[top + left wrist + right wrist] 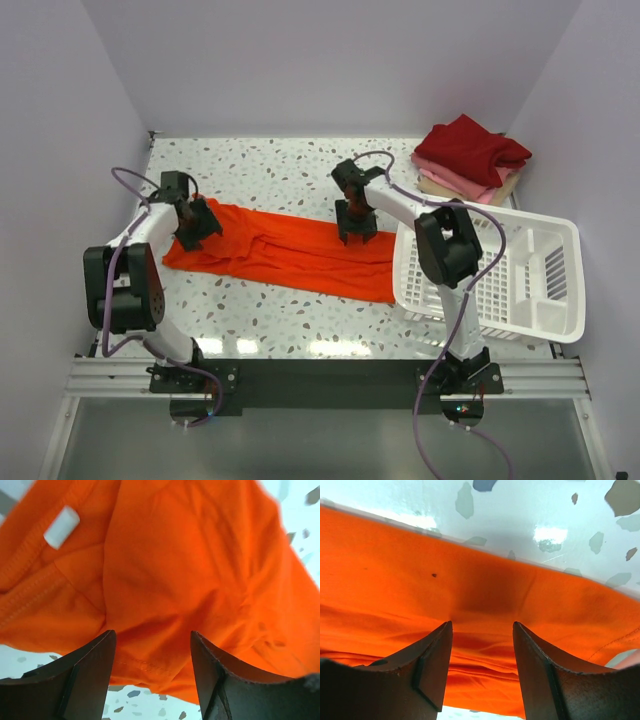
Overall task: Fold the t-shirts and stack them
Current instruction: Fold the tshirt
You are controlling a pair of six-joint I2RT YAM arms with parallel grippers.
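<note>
Orange-red t-shirt [290, 255] lies spread in a long band across the speckled table [270, 170], right end against the white basket [500, 290]. Left gripper [197, 222] sits over its left end, jaws apart. Right gripper [356, 225] is low at the far edge, jaws apart, nothing pinched. Folded t-shirts [470, 160] are stacked at the far right corner.

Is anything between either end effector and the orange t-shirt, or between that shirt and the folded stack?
Nothing visible is between either end effector and the shirt, but the white basket's corner and the right arm are between the shirt and the folded stack. The left end effector and right end effector hang open directly over the orange t-shirt. The white basket borders the shirt's right end, nearer than the tabletop route to the folded stack.
</note>
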